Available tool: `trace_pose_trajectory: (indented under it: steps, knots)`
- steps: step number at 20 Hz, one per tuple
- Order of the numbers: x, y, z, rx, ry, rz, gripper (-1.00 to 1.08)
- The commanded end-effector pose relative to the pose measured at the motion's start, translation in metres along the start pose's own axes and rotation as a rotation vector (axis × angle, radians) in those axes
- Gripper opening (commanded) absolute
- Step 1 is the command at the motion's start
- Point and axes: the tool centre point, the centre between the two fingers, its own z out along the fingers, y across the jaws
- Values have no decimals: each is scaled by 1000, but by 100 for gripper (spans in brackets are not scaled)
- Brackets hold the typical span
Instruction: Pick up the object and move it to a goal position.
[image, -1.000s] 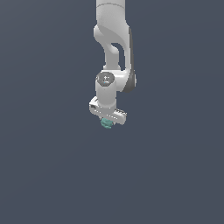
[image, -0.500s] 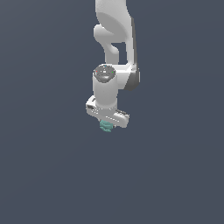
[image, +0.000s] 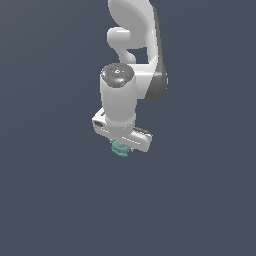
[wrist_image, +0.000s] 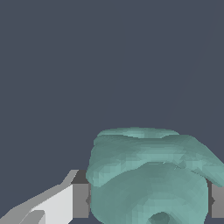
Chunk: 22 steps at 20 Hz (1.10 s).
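1. The object (wrist_image: 148, 175) is a small teal-green lump with ridged sides that look like stacked, wavy layers. In the wrist view a rounded hollow shows low on its front face.
2. In the exterior view the object (image: 120, 149) is only a small teal bit poking out beneath the white gripper (image: 121, 148), far smaller than the hand above it.
3. The gripper (wrist_image: 148, 200) is closed on the object. In the wrist view a grey pad (wrist_image: 81, 200) presses against one side of the object, and a second grey pad at the opposite edge of the picture meets its other side.
4. The jaws stand only as far apart as the object is wide.
5. The object hangs between the fingers, clear of the plain dark grey background, with nothing visible touching it from below.
6. The white arm (image: 132, 55) reaches down from the top of the exterior view, and its wrist points downward.
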Motion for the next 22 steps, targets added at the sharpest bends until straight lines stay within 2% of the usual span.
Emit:
trace_pose_trajectory:
  steps: [1,13,22]
  knots:
    - [11,-5,-13,0,-1,0,-100]
    - [56,-26,-60,0,-1,0,-100]
    - [74,-35,-79,0,-1,0,-100]
